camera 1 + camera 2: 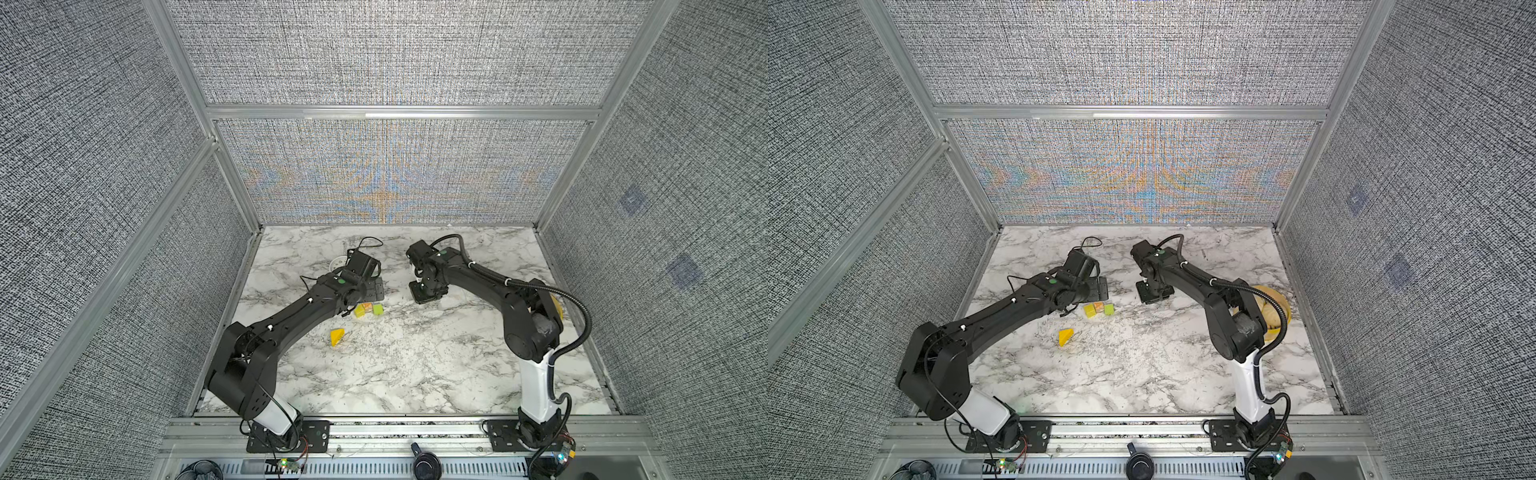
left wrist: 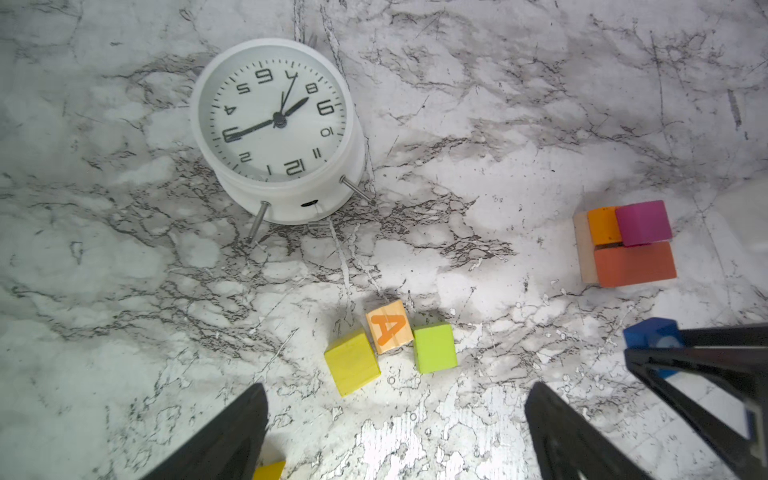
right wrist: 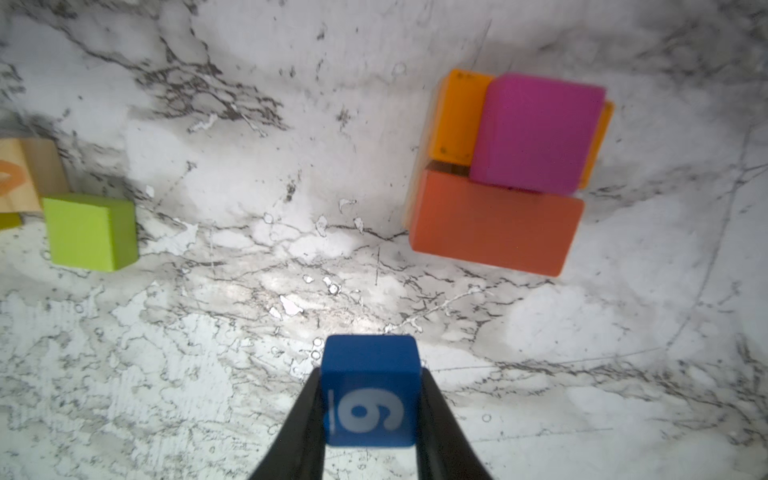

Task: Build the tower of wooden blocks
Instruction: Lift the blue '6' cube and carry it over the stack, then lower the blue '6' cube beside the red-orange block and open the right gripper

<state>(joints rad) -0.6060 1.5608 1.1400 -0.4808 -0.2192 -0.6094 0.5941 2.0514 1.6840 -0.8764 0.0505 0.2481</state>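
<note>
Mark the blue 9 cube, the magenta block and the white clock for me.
blue 9 cube (image 3: 369,399): right wrist view, on the numbered face.
magenta block (image 3: 536,133): right wrist view, middle of its broad face.
white clock (image 2: 274,120): left wrist view, centre of the dial.

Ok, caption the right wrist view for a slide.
Right hand grips the blue 9 block near the magenta-topped tower.

The left wrist view's edge cuts off the yellow wedge (image 2: 270,471); in the external views the left arm (image 1: 307,311) hides most of the clock (image 1: 335,263).
</note>
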